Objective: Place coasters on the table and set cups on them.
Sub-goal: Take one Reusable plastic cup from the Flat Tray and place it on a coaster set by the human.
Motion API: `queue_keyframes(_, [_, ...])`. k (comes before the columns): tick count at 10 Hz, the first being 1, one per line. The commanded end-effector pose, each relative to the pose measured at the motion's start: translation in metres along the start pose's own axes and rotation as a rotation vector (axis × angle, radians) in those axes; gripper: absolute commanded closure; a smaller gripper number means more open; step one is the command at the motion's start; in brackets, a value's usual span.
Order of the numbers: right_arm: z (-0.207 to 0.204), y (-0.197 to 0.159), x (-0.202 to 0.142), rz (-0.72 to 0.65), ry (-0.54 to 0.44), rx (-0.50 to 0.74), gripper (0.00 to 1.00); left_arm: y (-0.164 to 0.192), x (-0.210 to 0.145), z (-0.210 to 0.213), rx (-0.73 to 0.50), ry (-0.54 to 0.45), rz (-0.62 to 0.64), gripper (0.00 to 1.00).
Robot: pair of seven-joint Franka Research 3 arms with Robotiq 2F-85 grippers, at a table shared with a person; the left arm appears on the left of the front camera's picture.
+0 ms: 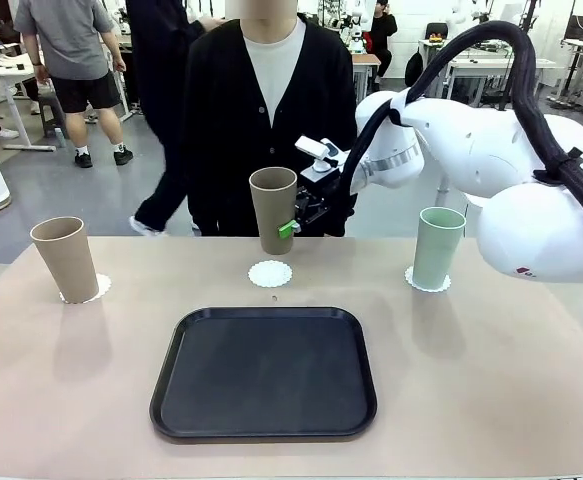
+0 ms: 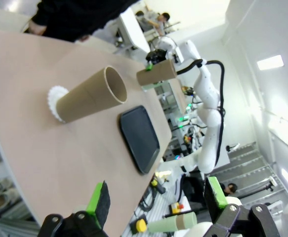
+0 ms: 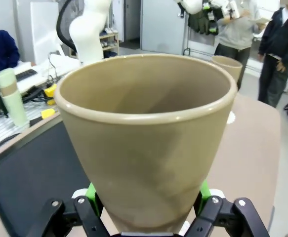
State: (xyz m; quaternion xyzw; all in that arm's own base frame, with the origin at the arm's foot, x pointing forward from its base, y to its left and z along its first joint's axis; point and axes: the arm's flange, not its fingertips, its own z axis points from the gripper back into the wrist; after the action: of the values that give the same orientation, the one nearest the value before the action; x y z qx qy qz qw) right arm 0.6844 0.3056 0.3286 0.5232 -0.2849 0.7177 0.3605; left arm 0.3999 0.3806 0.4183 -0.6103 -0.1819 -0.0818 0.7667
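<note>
Your right arm's fingers (image 1: 293, 226) are clamped on a brown cup (image 1: 274, 209), one green pad on each side of its lower wall, as the right wrist view shows. The cup is upright and lifted clear of the counter (image 1: 491, 380), hanging just above a bare white coaster (image 1: 270, 273) at the middle of the far side, without touching it. A person in a black cardigan (image 1: 231, 110) stands right behind it.

On your left, a second brown cup (image 1: 65, 259) stands on its coaster (image 1: 97, 290). On your right, the mint green cup (image 1: 437, 247) stands on its coaster (image 1: 427, 282). A black tray (image 1: 264, 372) lies near the front of the counter, between the arms.

Your left arm's fingers (image 2: 156, 200) are spread apart and hold nothing, off the counter's edge, looking toward the left-hand brown cup.
</note>
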Motion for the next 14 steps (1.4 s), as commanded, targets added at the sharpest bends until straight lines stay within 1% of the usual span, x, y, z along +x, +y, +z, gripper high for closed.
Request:
queue_keyframes(1, [-0.001, -0.007, -0.010, 0.017, 0.001, -0.031, 0.18, -0.002, 0.000, 0.000, 0.009, 0.000, 0.004, 0.00])
queue_keyframes(5, [-0.002, -0.015, -0.030, 0.008, -0.028, -0.058, 0.18, -0.002, 0.000, 0.000, 0.009, 0.000, 0.004, 0.00])
queue_keyframes(8, [-0.001, -0.022, -0.043, -0.010, -0.094, -0.070, 0.18, -0.002, 0.000, 0.000, 0.009, 0.000, 0.004, 0.00])
queue_keyframes(9, [-0.002, -0.020, -0.041, -0.015, -0.108, -0.063, 0.18, -0.002, 0.000, 0.000, 0.009, 0.000, 0.004, 0.00])
queue_keyframes(10, [-0.005, -0.005, -0.045, -0.022, -0.048, -0.056, 0.18, -0.002, 0.000, 0.000, 0.009, 0.000, 0.004, 0.00])
queue_keyframes(12, [-0.005, -0.005, -0.045, -0.022, -0.048, -0.056, 0.18, -0.002, 0.000, 0.000, 0.009, 0.000, 0.004, 0.00])
queue_keyframes(13, [-0.008, -0.005, -0.048, -0.026, -0.068, -0.060, 0.18, -0.002, 0.000, 0.000, 0.009, 0.000, 0.004, 0.00])
queue_keyframes(14, [-0.010, -0.008, -0.051, -0.036, -0.069, -0.014, 0.18, -0.002, 0.000, 0.000, 0.009, 0.000, 0.004, 0.00])
